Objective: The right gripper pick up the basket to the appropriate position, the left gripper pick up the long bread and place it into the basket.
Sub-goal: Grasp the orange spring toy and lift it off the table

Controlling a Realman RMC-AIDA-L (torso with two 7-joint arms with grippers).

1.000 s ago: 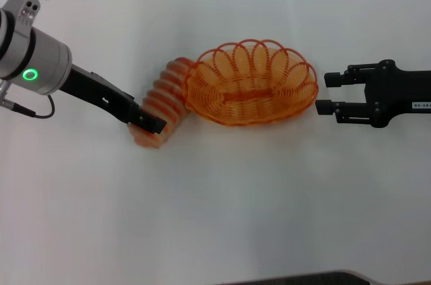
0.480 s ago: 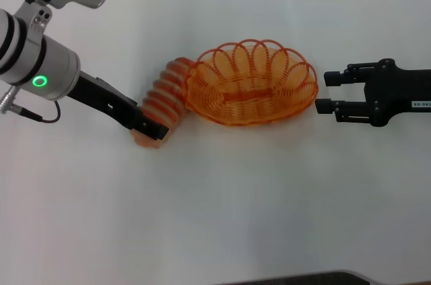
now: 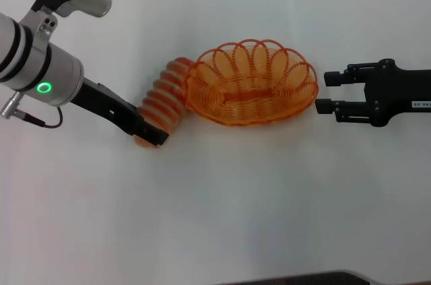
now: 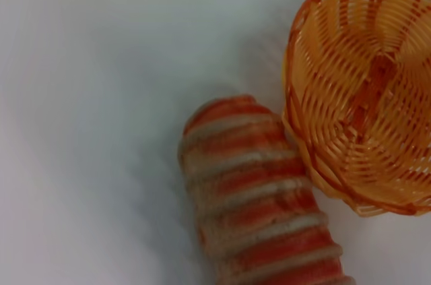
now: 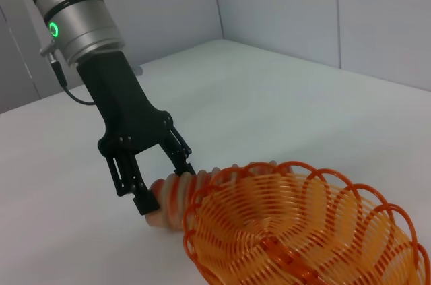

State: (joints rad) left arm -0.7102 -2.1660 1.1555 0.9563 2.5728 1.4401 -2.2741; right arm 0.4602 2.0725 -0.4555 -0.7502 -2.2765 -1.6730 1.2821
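Observation:
The orange wire basket stands empty at the middle of the white table. The long bread, cream with orange stripes, lies slanted against the basket's left rim. My left gripper is low at the bread's near end. In the right wrist view its fingers are open and straddle that end of the bread. My right gripper is open just right of the basket's rim, a small gap away, holding nothing. The left wrist view shows the bread beside the basket.
The white table spreads around both objects. A dark edge runs along the table's near side. Pale wall panels rise behind the table in the right wrist view.
My left arm has shifted right and its fingertips have slid slightly toward the bread's near end. The bread, basket and right gripper have not moved.

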